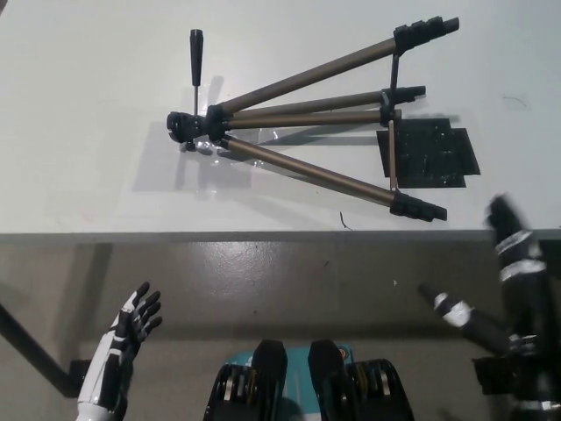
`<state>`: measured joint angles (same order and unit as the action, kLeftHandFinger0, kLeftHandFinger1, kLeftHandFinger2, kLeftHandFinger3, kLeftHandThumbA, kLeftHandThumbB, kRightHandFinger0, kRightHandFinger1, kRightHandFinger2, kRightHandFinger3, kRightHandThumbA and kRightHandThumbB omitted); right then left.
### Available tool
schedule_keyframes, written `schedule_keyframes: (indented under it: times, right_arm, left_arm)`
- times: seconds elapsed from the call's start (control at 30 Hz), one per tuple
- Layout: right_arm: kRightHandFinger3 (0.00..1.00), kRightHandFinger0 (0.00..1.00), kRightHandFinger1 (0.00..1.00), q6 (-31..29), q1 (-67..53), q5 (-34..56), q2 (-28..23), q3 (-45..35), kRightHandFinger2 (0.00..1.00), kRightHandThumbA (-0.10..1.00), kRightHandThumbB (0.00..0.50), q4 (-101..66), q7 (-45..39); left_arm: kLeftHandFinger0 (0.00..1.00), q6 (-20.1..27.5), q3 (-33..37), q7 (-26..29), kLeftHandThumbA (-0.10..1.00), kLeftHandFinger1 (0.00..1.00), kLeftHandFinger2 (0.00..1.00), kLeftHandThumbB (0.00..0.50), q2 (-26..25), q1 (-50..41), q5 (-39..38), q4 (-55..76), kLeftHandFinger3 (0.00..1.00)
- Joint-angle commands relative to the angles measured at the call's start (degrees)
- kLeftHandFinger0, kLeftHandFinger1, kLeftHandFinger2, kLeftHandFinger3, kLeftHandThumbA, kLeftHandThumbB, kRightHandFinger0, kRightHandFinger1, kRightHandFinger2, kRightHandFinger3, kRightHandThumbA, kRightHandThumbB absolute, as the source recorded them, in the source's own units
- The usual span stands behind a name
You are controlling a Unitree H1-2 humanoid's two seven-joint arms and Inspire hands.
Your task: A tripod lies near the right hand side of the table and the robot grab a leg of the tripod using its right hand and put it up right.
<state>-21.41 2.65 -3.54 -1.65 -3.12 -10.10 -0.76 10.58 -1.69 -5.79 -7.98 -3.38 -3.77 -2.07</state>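
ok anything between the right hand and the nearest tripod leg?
Nothing visible. The right hand hangs open just off the table's front edge; the tripod's near leg ends just up and left of it, bare tabletop between.

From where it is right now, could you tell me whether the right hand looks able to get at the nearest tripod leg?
Probably yes. The right hand is open just off the table edge, and the nearest tripod leg ends close to that edge with nothing between them. The black mat lies behind it, out of the way.
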Motion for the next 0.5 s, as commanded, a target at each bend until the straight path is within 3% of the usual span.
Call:
schedule_keyframes:
  times: [0.0,0.1,0.17,0.2,0.23,0.37,0.47]
  right_arm:
    - [1.00,1.00,1.00,-2.66,5.55,-5.48,-2.96,-3.45,1.00,1.00,0.187,-10.13,1.98]
    - [1.00,1.00,1.00,3.88,12.09,-8.57,-5.60,-5.80,1.00,0.91,0.241,-15.19,1.63]
    - [1.00,1.00,1.00,13.70,17.49,-9.76,-9.21,-5.87,1.00,0.94,0.295,-18.21,-1.86]
    - [1.00,1.00,1.00,15.73,18.56,-9.84,-9.90,-5.65,1.00,0.93,0.250,-18.61,-2.53]
    - [1.00,1.00,1.00,21.64,25.23,-14.45,-12.70,-5.14,1.00,0.91,0.279,-18.50,-5.07]
    - [1.00,1.00,1.00,28.97,37.85,-19.80,-18.58,-1.28,1.00,0.87,0.305,-13.95,-11.04]
    - [1.00,1.00,1.00,28.34,47.91,-24.60,-22.89,3.86,1.00,0.98,0.374,-5.09,-15.75]
  left_arm:
    - [1.00,1.81,0.88,-2.12,1.00,1.00,1.00,0.355,-0.87,1.69,-0.99,2.35,1.00]
    - [1.00,0.79,1.05,-2.32,1.00,1.00,1.00,0.365,-1.12,1.94,-0.87,3.00,1.00]
    - [1.00,-0.63,1.07,-2.18,1.00,1.00,1.00,0.396,-1.26,1.78,-0.58,3.72,1.00]
    - [1.00,-0.93,1.03,-2.12,1.00,1.00,1.00,0.385,-1.28,1.59,-0.63,3.87,1.00]
    - [1.00,-0.94,1.01,-2.04,1.00,1.00,1.00,0.375,-1.21,1.65,-0.63,3.71,1.00]
    - [1.00,-1.67,0.97,-2.28,1.00,1.00,1.00,0.370,-1.25,1.28,-1.26,3.60,1.00]
    - [1.00,-0.87,0.96,-2.53,1.00,1.00,1.00,0.367,-1.34,1.08,-1.46,2.63,1.00]
